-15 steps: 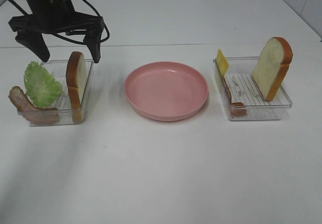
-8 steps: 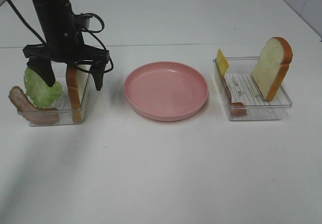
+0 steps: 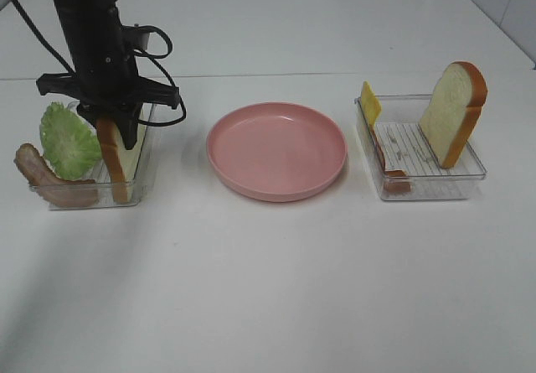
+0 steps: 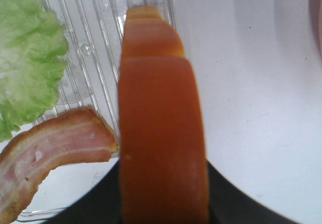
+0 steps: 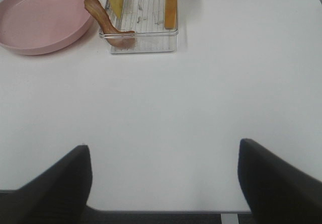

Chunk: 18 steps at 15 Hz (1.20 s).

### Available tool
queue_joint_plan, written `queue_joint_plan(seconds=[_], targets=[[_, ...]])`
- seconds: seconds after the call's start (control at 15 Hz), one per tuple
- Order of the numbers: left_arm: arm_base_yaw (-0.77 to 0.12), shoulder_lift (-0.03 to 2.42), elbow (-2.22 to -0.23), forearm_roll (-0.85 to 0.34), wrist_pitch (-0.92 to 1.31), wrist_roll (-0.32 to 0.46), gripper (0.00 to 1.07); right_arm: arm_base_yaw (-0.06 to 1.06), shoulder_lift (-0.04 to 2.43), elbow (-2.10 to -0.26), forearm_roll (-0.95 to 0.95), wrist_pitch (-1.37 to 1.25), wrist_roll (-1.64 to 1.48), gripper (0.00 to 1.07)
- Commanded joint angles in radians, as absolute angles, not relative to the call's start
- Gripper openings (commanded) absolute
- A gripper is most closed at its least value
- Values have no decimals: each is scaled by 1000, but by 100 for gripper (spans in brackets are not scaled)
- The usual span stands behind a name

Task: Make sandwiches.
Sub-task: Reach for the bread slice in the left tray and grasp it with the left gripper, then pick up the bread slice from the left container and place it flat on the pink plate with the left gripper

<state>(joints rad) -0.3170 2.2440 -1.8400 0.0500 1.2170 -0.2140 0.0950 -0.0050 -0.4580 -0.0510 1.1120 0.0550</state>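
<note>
The left claw (image 3: 117, 132) is down in the left tray (image 3: 88, 199). Its fingers are drawn in on the top of an upright bread slice (image 3: 112, 162). In the wrist view the orange-brown crust fills the space between the dark jaws. It looks gripped, though the contact points themselves are hidden. The slice stands on edge, a little tilted, at the side of the tray nearer the pink plate (image 3: 276, 151). Just beside it in the same tray a lettuce leaf (image 3: 69, 141) stands upright. A bacon strip (image 3: 48, 180) drapes over the tray's outer front corner.

The plate sits in the middle of the bench (image 3: 268, 297), between the two trays.

The right claw (image 5: 163, 146) hangs over bare bench with its fingers wide apart and nothing between them, well apart from the right tray (image 3: 435, 190). That tray holds a second bread slice (image 3: 455, 113) leaning upright at its outer side. A cheese square (image 3: 369, 102) stands at the side nearer the plate. A second bacon strip (image 3: 390, 170) lies along that same side.
</note>
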Motion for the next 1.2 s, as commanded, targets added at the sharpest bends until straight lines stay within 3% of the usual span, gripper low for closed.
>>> queue_joint_plan(seconds=[0.07,0.6,0.8,0.87,1.07,1.13,1.2], targets=[[-323,2246,-1842,45,1293,-223,0,95,-26,-454,-51,1105,54,78],[-323,2166,-1842,45,1316,-211,0,95,-26,-454,-51,1105,54,78],[-323,2054,-1841,-27,1312,-215,0,95,-26,-454,-51,1105,54,78],[-323,1993,-1841,-122,1284,-201,0,95,-26,-454,-51,1105,54,78],[-323,1999,-1841,-260,1214,-139,0,95,-26,-454,-51,1105,54,78],[-324,2041,-1841,-435,1106,-56,0,95,-26,-454,-51,1105,54,78],[-328,2058,-1841,-482,1083,-19,0,95,-26,-454,-51,1105,54,78]])
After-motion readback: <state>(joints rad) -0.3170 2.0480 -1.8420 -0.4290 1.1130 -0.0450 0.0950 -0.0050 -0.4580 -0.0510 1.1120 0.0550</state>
